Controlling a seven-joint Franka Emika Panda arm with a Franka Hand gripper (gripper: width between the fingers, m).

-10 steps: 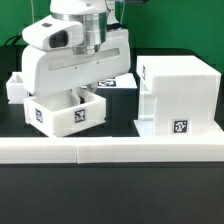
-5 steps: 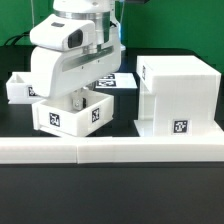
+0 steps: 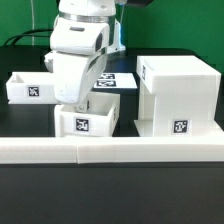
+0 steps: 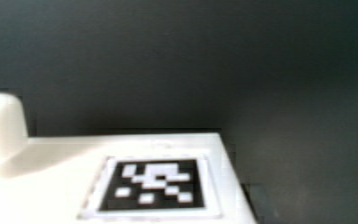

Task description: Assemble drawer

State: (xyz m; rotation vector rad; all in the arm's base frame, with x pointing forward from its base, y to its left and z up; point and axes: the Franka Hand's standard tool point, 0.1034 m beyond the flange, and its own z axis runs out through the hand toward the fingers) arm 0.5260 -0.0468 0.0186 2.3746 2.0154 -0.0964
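The tall white box-shaped housing [image 3: 178,95] stands at the exterior view's right, with a square tag low on its front. One small white tray [image 3: 88,121] with a tag on its front sits just left of the housing. My gripper [image 3: 76,104] reaches down into this tray and is shut on its wall; the fingertips are hidden by the tray. A second small tray [image 3: 30,88] stands at the back left. The wrist view shows a white surface with a tag [image 4: 155,185] against the dark table; my fingers do not show there.
A long low white wall strip [image 3: 110,148] runs along the front of the table. The marker board [image 3: 118,82] lies flat behind the held tray, between the arm and the housing. The table is black.
My gripper has moved toward the exterior view's right with the small tray in it, and the tray now sits close to the housing's left side. The wrist has turned.
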